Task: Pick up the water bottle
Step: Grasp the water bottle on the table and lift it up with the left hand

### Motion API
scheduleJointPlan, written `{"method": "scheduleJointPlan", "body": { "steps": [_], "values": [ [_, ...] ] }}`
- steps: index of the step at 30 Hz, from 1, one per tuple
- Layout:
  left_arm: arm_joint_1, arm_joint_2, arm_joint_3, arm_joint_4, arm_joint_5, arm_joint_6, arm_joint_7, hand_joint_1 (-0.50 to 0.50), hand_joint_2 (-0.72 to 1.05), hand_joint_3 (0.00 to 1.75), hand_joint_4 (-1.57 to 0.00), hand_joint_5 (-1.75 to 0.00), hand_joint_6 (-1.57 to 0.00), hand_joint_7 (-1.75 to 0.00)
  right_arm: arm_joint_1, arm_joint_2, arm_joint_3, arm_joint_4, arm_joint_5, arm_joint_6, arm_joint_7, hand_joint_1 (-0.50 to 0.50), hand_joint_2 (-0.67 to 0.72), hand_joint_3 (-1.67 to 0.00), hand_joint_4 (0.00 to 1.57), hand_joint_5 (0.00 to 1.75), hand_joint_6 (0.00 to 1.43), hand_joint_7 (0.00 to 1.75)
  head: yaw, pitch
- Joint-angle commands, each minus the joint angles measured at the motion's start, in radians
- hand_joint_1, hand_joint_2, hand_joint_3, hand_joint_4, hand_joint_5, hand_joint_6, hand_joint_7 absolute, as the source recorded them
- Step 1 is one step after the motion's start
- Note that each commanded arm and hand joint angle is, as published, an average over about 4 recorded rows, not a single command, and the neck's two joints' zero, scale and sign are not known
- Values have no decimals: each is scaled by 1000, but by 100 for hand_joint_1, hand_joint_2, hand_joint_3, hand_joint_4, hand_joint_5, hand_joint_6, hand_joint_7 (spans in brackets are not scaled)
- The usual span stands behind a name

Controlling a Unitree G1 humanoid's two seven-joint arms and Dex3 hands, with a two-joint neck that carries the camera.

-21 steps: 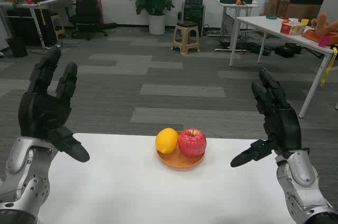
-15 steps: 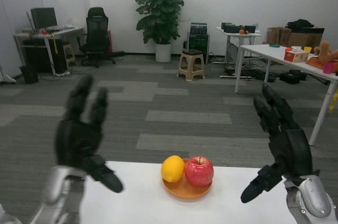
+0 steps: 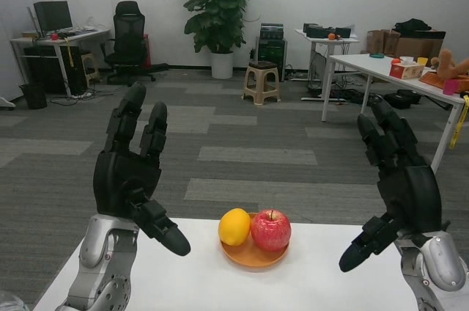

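Observation:
The edge of a water bottle shows in the head view's bottom-left corner. My left hand [image 3: 132, 172] is raised above the table's left side, open, palm inward and fingers pointing up, holding nothing. My right hand [image 3: 399, 179] is raised the same way above the right side, also open and empty. Both hands hang clear of the white table [image 3: 198, 282], one on each side of a plate of fruit.
An orange plate [image 3: 253, 256] at the table's far middle carries a yellow lemon [image 3: 234, 227] and a red apple [image 3: 270, 229]. Beyond the table are carpet, a stool [image 3: 261, 82], a potted plant [image 3: 218, 10], an office chair [image 3: 129, 41] and white desks [image 3: 381, 65].
The camera has tilted up, showing more of the room. My left hand has moved inward toward the plate. The right hand keeps its place.

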Motion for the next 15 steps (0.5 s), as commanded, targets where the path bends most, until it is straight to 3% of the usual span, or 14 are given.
{"method": "scheduleJointPlan", "body": {
  "steps": [1,8,12,15],
  "values": [
    [3,4,5,-3,5,-10,4,-50,-64,9,0,0,0,-35,7,-5,-7,16,6,0,-4,-50,60,0,0,0,0,7,-2,-11],
    [4,6,12,-2,5,-10,3,-50,-61,9,0,0,0,-37,6,-9,-9,41,6,1,-2,-50,60,0,0,0,0,7,-18,-67],
    [10,14,20,-2,5,1,3,-50,-64,9,0,0,0,-37,4,-11,-13,68,6,2,-2,-50,60,0,0,0,0,7,-45,-187],
    [22,26,22,-2,-4,26,3,-50,-64,9,0,0,0,-35,1,-11,-15,98,6,3,-2,-50,60,0,0,0,0,7,-65,-183]
  ]
}}
